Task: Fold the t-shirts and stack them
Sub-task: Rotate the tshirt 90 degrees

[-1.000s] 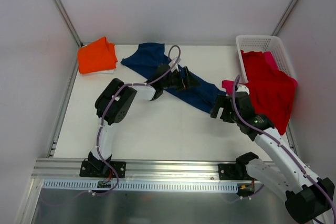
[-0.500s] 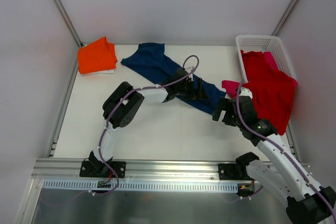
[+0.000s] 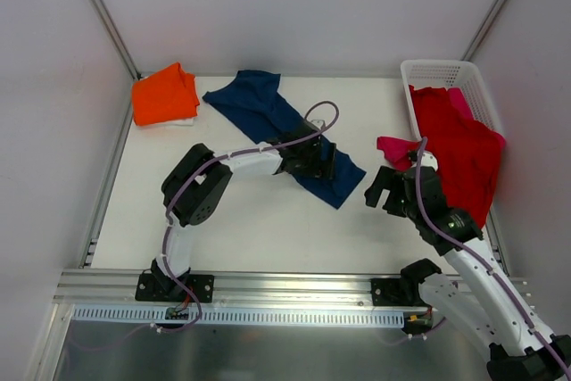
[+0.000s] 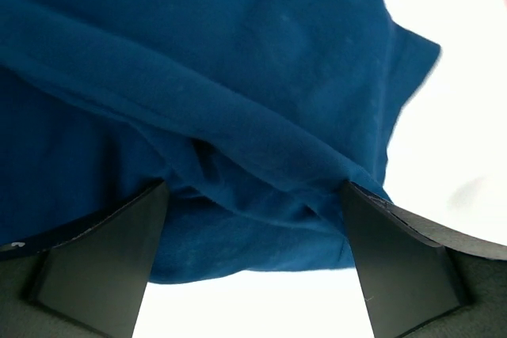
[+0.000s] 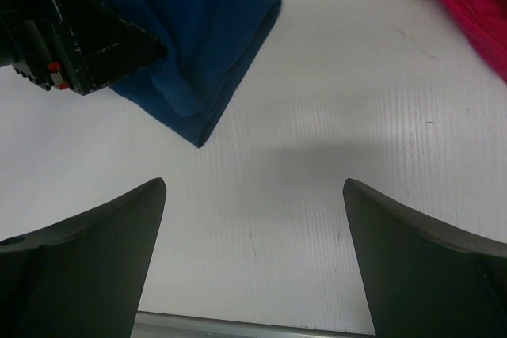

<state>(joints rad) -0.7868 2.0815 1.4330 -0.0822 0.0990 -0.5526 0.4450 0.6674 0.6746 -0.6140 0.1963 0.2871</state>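
Observation:
A navy t-shirt lies in a long diagonal strip across the white table. My left gripper is low over the strip's near right end, open. The left wrist view shows rumpled navy cloth spanning the gap of the left gripper, and the fingers press on it. My right gripper hovers open over bare table just right of the shirt's end; nothing sits between the right gripper's fingers. A folded orange t-shirt rests at the back left. A red t-shirt drapes out of the basket, with a pink one at its edge.
The white lattice basket stands at the back right corner. A metal rail runs along the near table edge. White walls close in the left, back and right sides.
My left gripper slid nearer along the navy shirt, and the shirt's near end drew back and bunched. The right gripper drifted slightly right. Both stayed open.

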